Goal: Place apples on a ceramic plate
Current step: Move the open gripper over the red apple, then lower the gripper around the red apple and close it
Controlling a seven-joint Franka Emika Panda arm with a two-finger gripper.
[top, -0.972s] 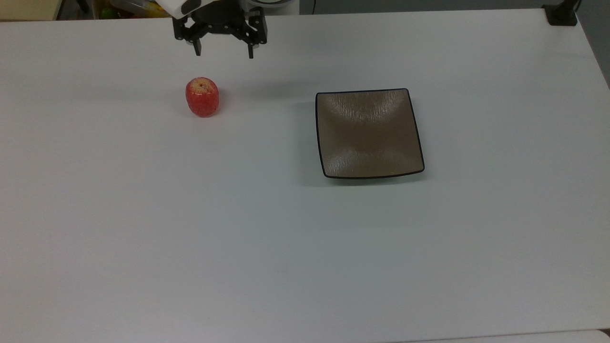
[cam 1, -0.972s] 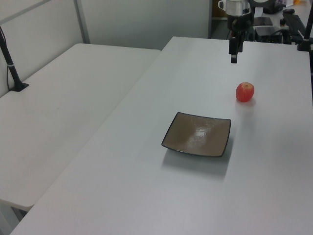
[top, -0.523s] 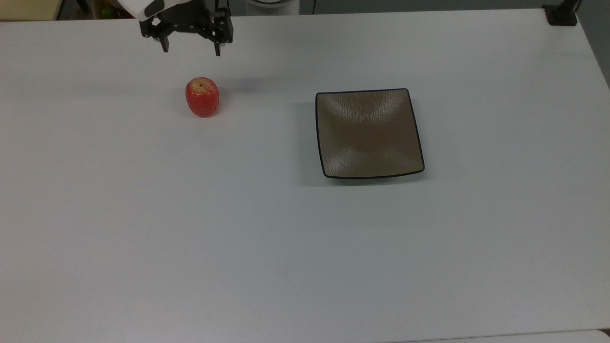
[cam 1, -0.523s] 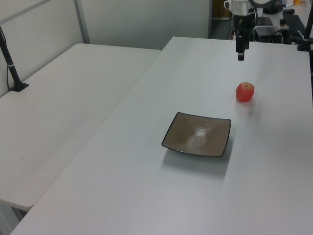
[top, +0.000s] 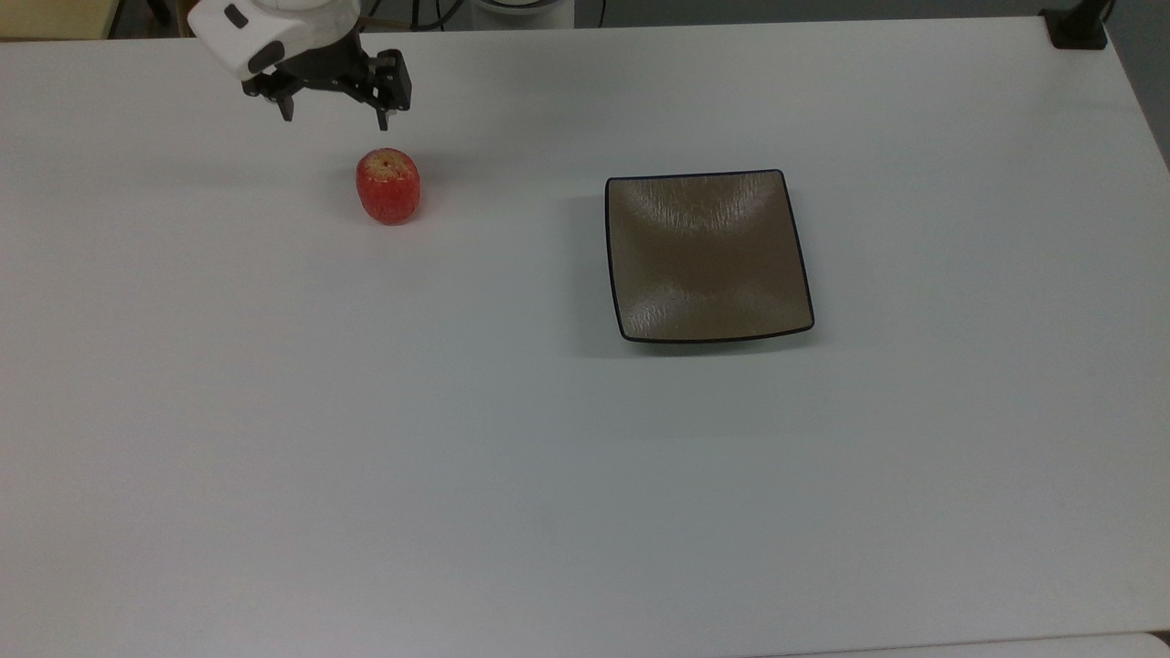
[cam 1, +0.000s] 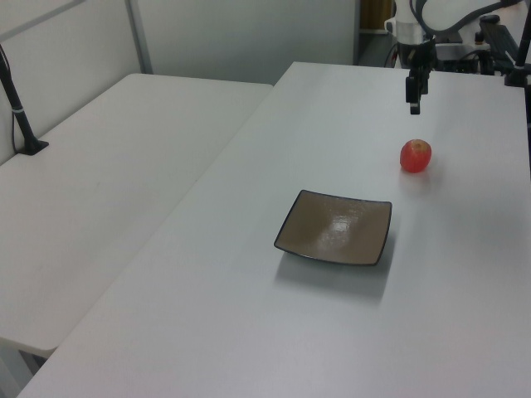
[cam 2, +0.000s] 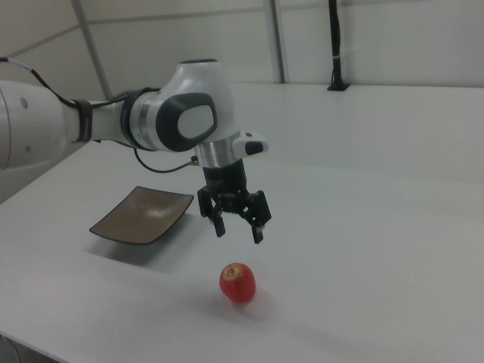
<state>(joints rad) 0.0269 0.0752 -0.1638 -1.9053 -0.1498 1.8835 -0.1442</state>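
Gripper [top: 335, 116] hangs in the air, jaws apart and holding nothing, fingers pointing down. In the top view it sits at about 11 o'clock from the apple [top: 388, 186], near but not touching. The apple rests on the white table [top: 548, 475], stem dimple up. The ceramic plate [top: 706, 257] lies flat at the apple's 4 o'clock in the top view, well apart, nothing on it. In the right view, gripper [cam 2: 238, 230] hovers above the apple [cam 2: 237, 283], plate [cam 2: 142, 215] at its 10 o'clock.
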